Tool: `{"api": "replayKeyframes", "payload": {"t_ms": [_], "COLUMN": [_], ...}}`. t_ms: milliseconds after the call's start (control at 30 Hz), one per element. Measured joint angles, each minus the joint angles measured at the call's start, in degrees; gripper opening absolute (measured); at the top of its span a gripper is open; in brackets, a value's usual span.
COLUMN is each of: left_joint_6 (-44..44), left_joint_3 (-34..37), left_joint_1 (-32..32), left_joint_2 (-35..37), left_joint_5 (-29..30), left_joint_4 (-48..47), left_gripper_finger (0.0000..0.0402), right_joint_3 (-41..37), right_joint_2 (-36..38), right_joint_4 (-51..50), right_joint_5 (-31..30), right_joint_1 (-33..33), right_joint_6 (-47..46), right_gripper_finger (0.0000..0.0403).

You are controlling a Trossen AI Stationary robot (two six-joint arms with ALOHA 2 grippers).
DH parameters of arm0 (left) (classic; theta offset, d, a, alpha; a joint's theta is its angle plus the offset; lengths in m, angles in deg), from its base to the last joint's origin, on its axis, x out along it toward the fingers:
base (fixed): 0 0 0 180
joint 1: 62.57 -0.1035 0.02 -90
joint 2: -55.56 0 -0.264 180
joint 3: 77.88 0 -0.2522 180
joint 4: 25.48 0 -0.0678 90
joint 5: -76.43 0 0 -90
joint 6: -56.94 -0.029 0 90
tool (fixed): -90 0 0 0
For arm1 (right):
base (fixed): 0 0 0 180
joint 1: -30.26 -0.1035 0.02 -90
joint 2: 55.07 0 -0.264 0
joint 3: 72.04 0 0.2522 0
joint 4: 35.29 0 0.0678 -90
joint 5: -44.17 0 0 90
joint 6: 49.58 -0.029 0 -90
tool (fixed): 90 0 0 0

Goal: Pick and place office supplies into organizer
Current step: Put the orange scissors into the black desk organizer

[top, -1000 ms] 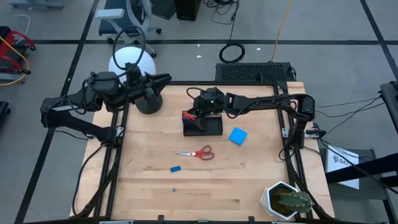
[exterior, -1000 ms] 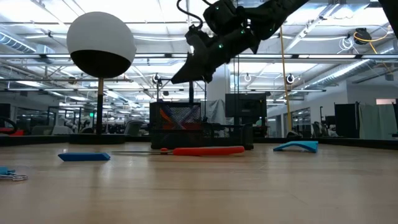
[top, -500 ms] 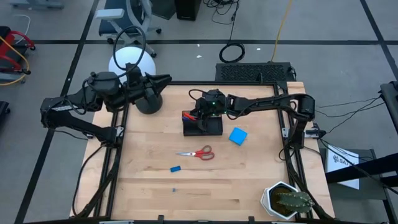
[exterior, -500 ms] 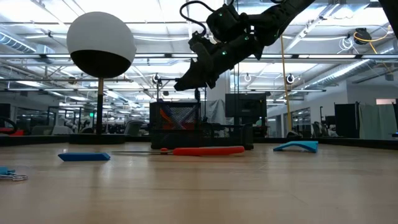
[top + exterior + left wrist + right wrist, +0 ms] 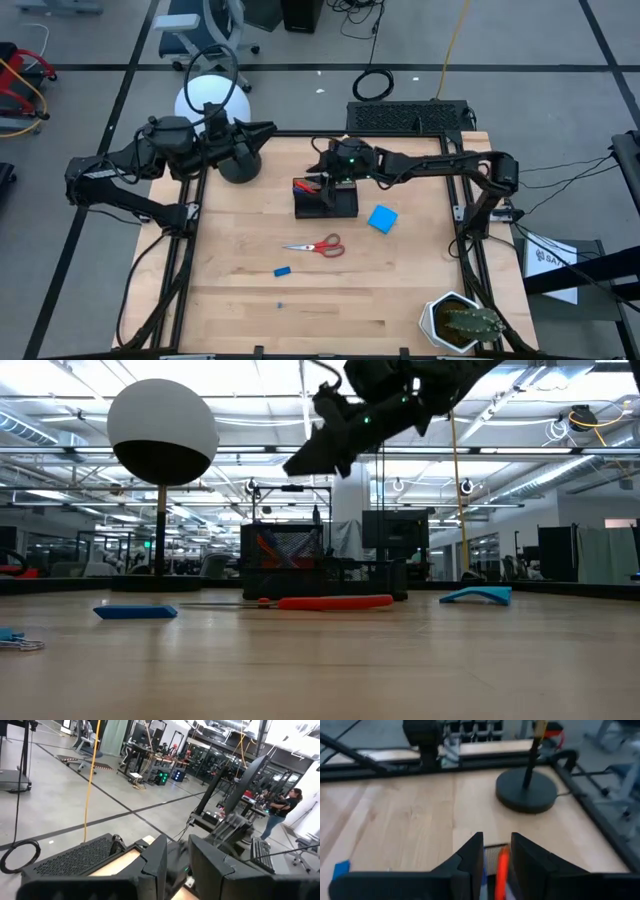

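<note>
The black mesh organizer point(image 5: 326, 200) stands on the table's far middle with an orange pen point(image 5: 502, 865) and other pens in it. My right gripper point(image 5: 320, 174) hovers open above its left end, fingers slanting down, clear of the pens point(image 5: 290, 468). The red-handled scissors point(image 5: 318, 245), the blue square pad point(image 5: 382, 218) and the small blue eraser point(image 5: 282, 271) lie flat on the wood. My left gripper point(image 5: 268, 127) waits at the far left, level and open, with nothing between its fingers point(image 5: 177, 847).
A lamp with a round black base point(image 5: 238, 160) and white globe point(image 5: 162, 432) stands at the far left, under my left arm. A potted cactus point(image 5: 462, 322) sits at the near right corner. A tiny bluish piece point(image 5: 281, 304) lies near the front.
My right gripper has risen from just above the organizer and drawn back a little toward the table's right edge. The pens have stayed standing in the organizer.
</note>
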Motion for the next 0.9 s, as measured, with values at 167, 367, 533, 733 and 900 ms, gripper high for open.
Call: {"api": "replayKeyframes", "payload": {"t_ms": [167,367,533,733,900], "left_joint_6": [0.02,0.03,0.28,-0.99,-4.47], "left_joint_3": [0.00,0.00,0.00,0.00,0.00], "left_joint_1": [0.00,0.00,0.02,0.02,0.11], "left_joint_2": [0.00,0.00,0.00,0.00,0.00], "left_joint_5": [0.00,0.00,0.00,0.00,0.00], "left_joint_4": [-0.25,-0.44,-0.61,-1.14,-1.18], "left_gripper_finger": [0.0085,0.0085,0.0085,0.0085,0.0085], "right_joint_3": [0.02,0.02,0.02,0.04,0.04], "right_joint_2": [4.50,10.08,15.07,20.41,22.62], "right_joint_4": [-0.03,-0.84,-4.98,-12.01,-17.43], "right_joint_5": [-1.52,-1.52,-1.38,-1.31,-1.46], "right_joint_1": [0.02,-0.15,-0.50,-2.62,-5.06], "right_joint_6": [0.14,-1.17,-3.98,-3.56,-5.01], "right_gripper_finger": [0.0089,0.0091,0.0090,0.0095,0.0097]}}
